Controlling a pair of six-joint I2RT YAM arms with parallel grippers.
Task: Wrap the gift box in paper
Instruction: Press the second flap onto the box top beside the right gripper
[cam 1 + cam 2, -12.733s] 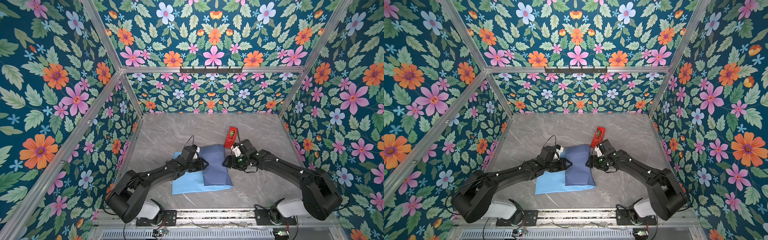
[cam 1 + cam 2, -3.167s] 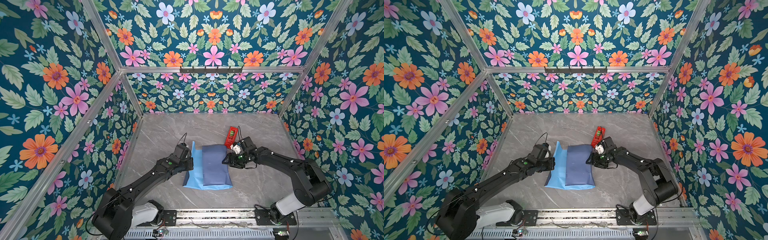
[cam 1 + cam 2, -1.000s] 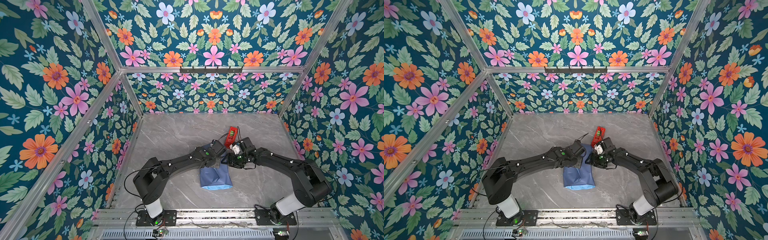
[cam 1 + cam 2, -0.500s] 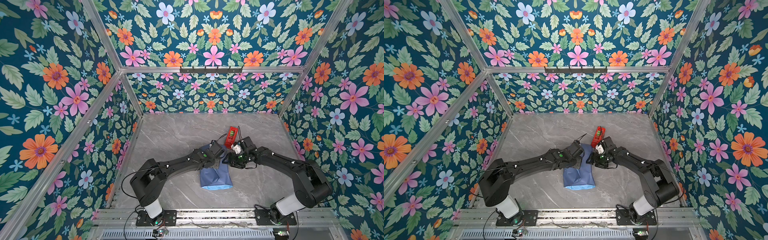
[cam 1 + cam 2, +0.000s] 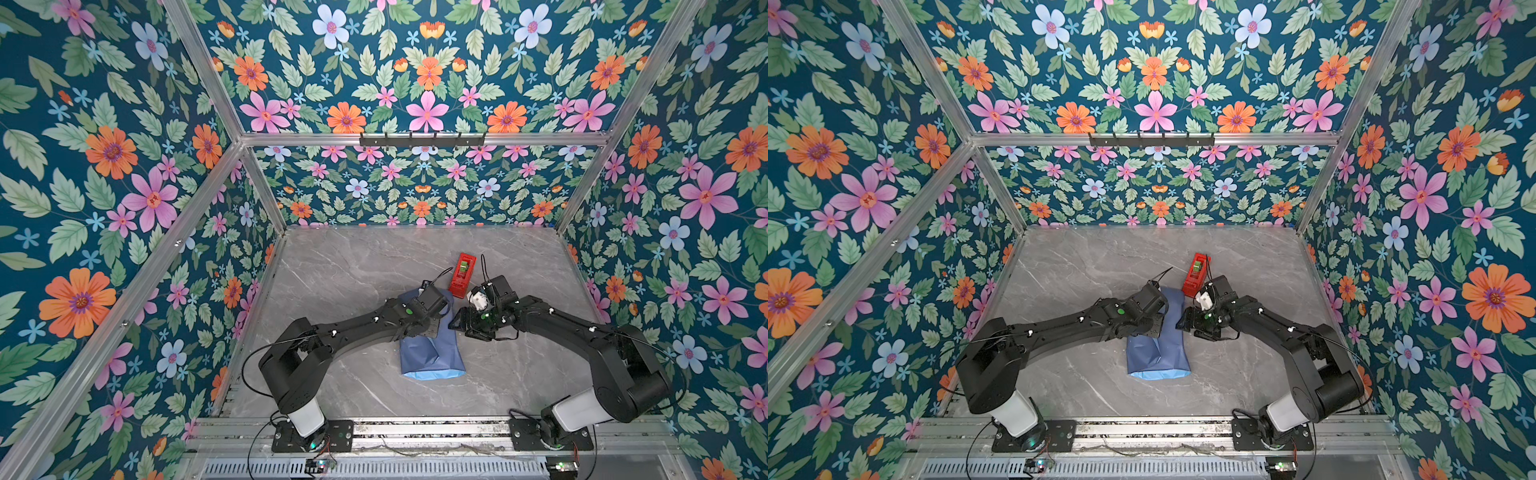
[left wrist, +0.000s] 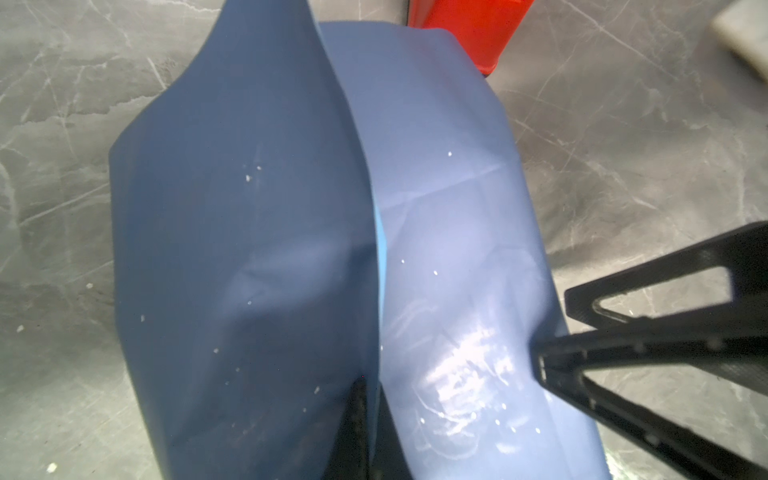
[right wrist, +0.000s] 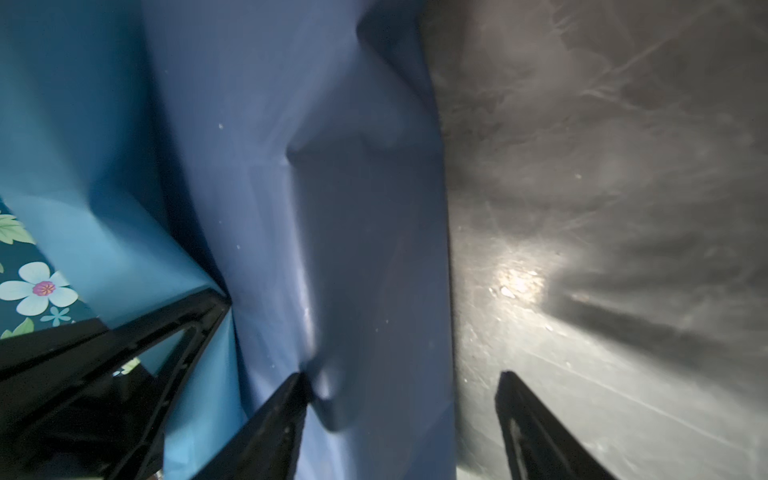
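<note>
Your left hand (image 6: 359,415) has carried the pinched paper (image 5: 432,357) flap across toward your right hand (image 7: 401,376), which gapes empty; release untaped and it could spring back.

top views: bright, even, sharp; soft shadows on tabletop (image 5: 353,291) beside paper (image 5: 432,353) | left wrist: fairly sharp, white glare on paper | right wrist: dim, smeared, unfocused; one hot glare spot and dark shadow streak on tabletop just beside paper
</note>
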